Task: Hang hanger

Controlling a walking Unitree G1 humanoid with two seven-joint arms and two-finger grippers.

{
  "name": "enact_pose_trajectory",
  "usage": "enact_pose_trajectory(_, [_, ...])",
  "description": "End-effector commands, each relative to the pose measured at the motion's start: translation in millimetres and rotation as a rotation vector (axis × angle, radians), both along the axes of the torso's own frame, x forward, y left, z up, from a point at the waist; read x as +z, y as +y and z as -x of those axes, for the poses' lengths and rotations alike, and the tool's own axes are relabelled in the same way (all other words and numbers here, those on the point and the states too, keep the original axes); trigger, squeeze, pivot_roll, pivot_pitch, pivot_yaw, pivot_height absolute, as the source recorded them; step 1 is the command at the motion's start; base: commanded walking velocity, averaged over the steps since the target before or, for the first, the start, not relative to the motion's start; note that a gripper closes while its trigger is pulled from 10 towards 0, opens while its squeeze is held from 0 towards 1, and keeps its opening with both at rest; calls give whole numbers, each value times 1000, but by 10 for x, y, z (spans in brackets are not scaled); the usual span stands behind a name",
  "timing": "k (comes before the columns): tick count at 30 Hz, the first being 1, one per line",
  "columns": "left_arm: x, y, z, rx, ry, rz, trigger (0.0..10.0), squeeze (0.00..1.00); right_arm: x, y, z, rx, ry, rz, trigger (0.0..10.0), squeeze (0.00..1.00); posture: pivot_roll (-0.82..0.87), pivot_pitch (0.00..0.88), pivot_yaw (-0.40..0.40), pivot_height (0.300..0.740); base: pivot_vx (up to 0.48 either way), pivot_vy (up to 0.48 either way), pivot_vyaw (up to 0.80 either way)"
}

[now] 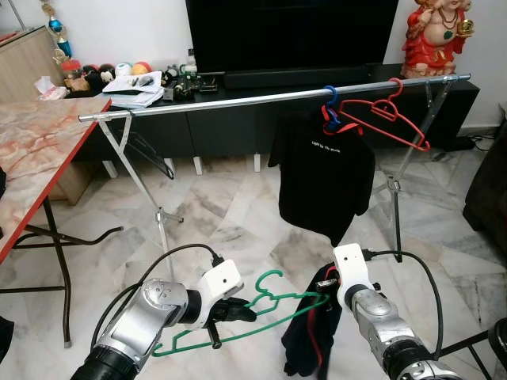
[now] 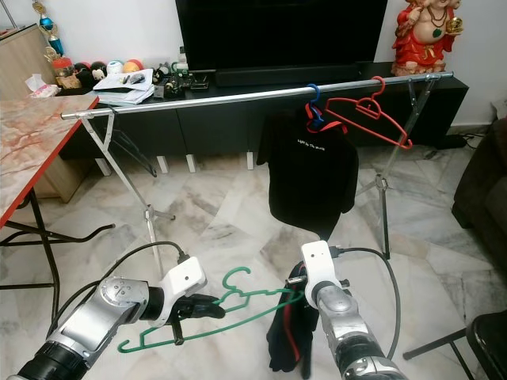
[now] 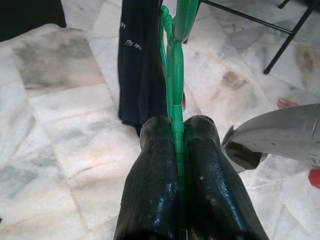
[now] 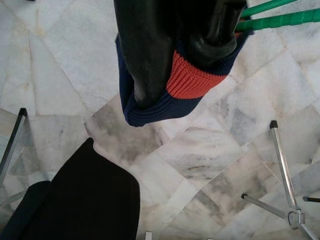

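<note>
Four hangers are in the scene. Three hang on the silver rail (image 1: pixel 261 99): a dark, empty one at the left end, a red hanger (image 1: pixel 388 117), empty and tilted, and just beside it a blue hanger (image 1: pixel 331 107) carrying a black T-shirt (image 1: pixel 323 176). The fourth, a green hanger (image 1: pixel 253 313), is off the rail, held low over the marble floor (image 1: pixel 230 214) between the two arms.

There are two pincers, both at work. The left pincer (image 1: pixel 234 312) has its fingers pressed together on the green hanger's bar near the hook. The right pincer (image 2: pixel 295 286) sits at the hanger's other end, pinching a dark garment (image 1: pixel 305 348) that droops from it toward the floor.

The head views give the layout: the rail on its crossed legs, a black TV (image 1: pixel 289 36) on a low cabinet behind it, a red figurine (image 1: pixel 436 36) at the right, and a marble-patterned surface (image 1: pixel 40 158) with a red edge at the left.

The left wrist view adds the grip itself: two black fingers (image 3: pixel 150 190) closed flat on the green shaft, with navy cloth hanging beyond and the other arm's silver casing alongside. The right wrist view shows what the head views cannot: the garment is navy with a red ribbed band (image 4: pixel 192 80), clamped between the black fingers (image 4: pixel 145 50), the green bars crossing just behind.
</note>
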State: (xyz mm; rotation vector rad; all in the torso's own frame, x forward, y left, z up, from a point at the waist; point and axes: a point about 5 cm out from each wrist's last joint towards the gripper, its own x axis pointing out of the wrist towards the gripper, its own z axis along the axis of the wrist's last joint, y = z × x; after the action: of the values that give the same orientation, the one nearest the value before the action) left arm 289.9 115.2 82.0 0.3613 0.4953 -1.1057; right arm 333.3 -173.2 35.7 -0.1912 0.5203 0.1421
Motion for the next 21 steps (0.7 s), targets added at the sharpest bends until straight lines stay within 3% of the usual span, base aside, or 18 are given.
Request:
enact_pose_trajectory(1, [36, 53, -63, 43, -35, -10, 10000, 0, 108, 30, -77, 8, -40, -10, 10000, 0, -25, 11, 41, 740, 0, 0, 0])
enact_pose_trajectory(9, [51, 24, -187, 164, -113, 30, 10000, 0, 103, 71, -67, 34, -38, -31, 10000, 0, -29, 8, 40, 740, 0, 0, 0])
enact_pose_trajectory(21, [84, -19, -95, 103, -29, 151, 10000, 0, 93, 91, -52, 51, -27, -48, 10000, 0, -26, 11, 38, 740, 0, 0, 0])
